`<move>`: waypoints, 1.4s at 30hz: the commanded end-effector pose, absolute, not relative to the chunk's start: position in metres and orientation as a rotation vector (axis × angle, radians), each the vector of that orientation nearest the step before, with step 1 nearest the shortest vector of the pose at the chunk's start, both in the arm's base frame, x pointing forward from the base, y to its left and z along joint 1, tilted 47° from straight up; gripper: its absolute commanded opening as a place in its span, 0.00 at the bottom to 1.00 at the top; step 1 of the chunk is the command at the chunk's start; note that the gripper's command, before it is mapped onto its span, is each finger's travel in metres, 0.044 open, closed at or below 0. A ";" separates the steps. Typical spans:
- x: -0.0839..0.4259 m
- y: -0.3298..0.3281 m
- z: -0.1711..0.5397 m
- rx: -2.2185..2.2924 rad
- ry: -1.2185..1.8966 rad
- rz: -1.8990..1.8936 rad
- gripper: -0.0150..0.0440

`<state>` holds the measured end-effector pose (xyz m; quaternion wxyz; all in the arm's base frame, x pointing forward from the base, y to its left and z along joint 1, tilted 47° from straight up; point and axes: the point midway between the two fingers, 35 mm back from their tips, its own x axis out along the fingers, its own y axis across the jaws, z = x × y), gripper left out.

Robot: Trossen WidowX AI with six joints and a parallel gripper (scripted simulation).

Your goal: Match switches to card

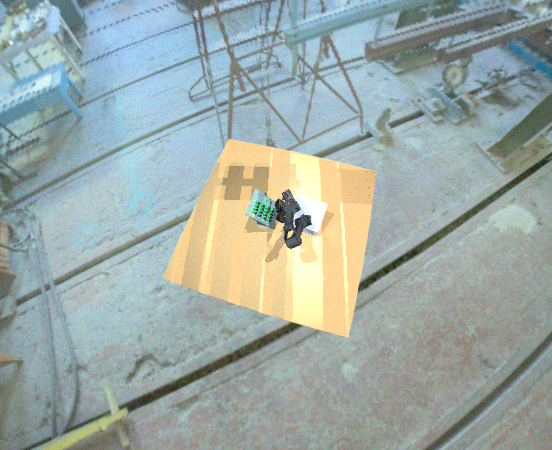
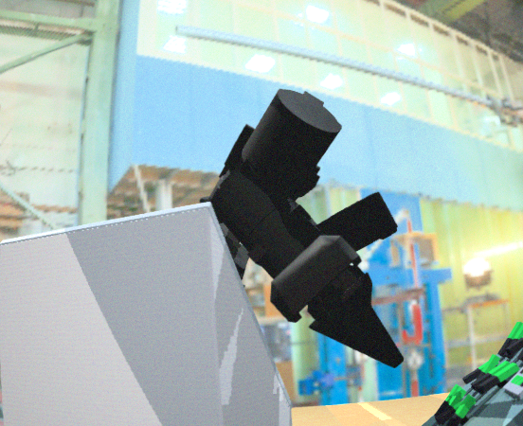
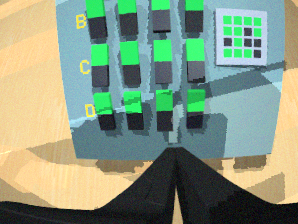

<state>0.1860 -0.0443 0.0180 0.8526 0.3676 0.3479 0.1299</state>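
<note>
Since the panel point(image 1: 257, 194) point(image 2: 495, 413) point(image 3: 250, 117) is sitting nearest the upper-left corner of the worktop point(image 1: 248, 280) point(image 2: 342, 414) point(image 3: 30, 100) from above, closed, empty fingers point(image 1: 279, 212) point(image 2: 380, 346) are probably facing light, stiff switches point(image 1: 262, 210) point(image 2: 498, 371) point(image 3: 162, 51) needing raised-end presses.

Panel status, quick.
Gripper shut, holding nothing, off the switches. Card in plain wrist view. Row A out of wrist frame; full match unconfirmed.

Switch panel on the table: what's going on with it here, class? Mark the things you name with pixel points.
A black robot arm is working at a panel point(image 1: 254, 214) point(image 3: 250, 115) of green and dark grey switches, set by a small card point(image 1: 267, 202) point(image 2: 513, 389) point(image 3: 220, 37). Its fingers point(image 1: 287, 192) point(image 2: 398, 363) are shut on nothing and hang clear, off the panel's near edge. No switch is being pressed at this moment.
</note>
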 end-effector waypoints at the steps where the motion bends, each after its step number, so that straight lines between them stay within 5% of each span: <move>1: 0.194 -0.036 0.009 0.771 0.727 0.269 0.25; 42: 0.223 -0.012 -0.007 0.781 0.702 0.272 0.25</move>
